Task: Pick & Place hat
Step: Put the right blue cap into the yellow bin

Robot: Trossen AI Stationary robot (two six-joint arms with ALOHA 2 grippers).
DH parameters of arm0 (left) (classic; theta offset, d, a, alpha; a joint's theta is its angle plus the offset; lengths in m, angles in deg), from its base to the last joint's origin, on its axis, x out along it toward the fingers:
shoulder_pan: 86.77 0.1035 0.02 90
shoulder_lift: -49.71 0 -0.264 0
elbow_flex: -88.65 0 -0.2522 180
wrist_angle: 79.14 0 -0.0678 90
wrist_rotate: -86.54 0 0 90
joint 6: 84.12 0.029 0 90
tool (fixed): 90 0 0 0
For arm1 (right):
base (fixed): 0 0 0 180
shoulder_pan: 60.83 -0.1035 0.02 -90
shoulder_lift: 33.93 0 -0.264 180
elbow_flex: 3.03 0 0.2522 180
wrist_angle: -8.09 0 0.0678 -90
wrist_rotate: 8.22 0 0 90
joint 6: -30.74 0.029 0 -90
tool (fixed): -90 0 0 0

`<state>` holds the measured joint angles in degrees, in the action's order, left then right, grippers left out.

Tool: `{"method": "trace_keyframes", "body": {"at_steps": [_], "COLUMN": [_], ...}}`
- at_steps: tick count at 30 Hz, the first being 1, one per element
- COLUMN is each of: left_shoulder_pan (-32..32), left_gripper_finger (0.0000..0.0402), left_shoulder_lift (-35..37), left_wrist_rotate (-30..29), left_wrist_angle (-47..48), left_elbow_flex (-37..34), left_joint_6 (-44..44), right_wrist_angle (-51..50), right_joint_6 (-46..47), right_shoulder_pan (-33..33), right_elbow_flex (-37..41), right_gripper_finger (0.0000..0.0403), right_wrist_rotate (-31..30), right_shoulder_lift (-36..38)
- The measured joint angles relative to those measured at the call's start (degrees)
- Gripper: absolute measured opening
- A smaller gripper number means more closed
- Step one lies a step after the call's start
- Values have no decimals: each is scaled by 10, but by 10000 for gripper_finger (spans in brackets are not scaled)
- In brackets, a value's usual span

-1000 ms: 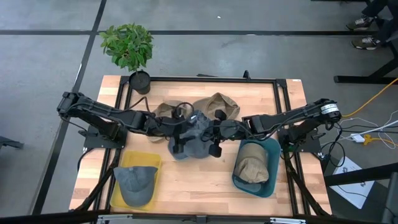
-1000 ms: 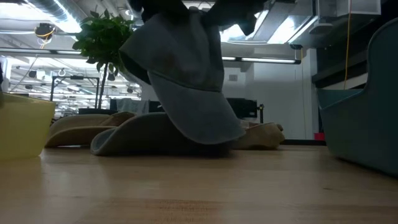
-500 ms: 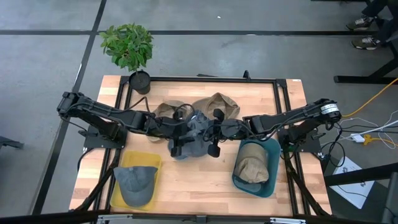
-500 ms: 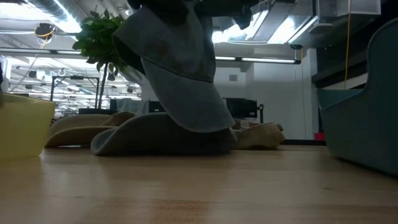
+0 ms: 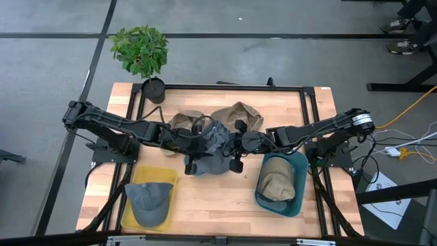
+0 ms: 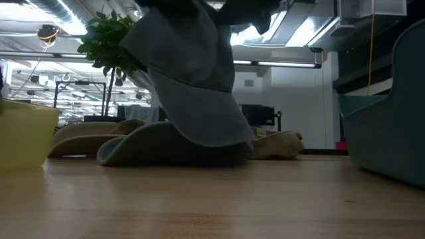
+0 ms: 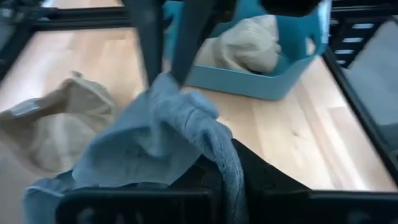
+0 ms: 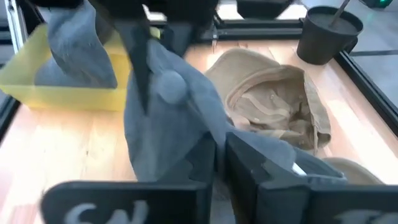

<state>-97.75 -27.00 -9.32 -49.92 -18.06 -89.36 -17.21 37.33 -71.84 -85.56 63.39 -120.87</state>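
Grey hat (image 5: 213,147) held aloft between both claws, left of the teal bin (image 5: 298,179).

The left claw (image 7: 225,163) was seen clamped on its fabric; the right claw (image 8: 220,151) pinched it too, the fingertips buried in cloth. In the low view both claws were cut off; only the hat hung over the counter (image 6: 212,199).

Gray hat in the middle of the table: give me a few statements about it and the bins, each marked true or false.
1. The gray hat is held up off the table between both arms. True.
2. The yellow bin is empty. False: a gray cap lies in it.
3. The teal bin holds a tan hat. True.
4. The left end effector is wide open, clear of the hat. False: it is shut on the gray hat.
5. Tan hats lie on the table behind the lifted one. True.
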Motion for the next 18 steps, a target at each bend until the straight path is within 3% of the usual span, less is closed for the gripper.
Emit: {"method": "trace_keyframes", "body": {"at_steps": [10,18], "left_shoulder_pan": [-3,-29], "left_gripper_finger": [8,7], "left_shoulder_lift": [26,104], "left_wrist_rotate": [119,118], "left_wrist_angle": [49,80], "left_elbow_flex": [0,0], "left_joint_6": [18,20], "right_wrist_angle": [-43,-75], "right_joint_6": [-1,-23], "right_shoulder_pan": [0,-9], "right_elbow_flex": [0,0], "right_gripper_finger": [146,184], "right_wrist_rotate": [39,55], "right_shoulder_lift": [0,7]}}
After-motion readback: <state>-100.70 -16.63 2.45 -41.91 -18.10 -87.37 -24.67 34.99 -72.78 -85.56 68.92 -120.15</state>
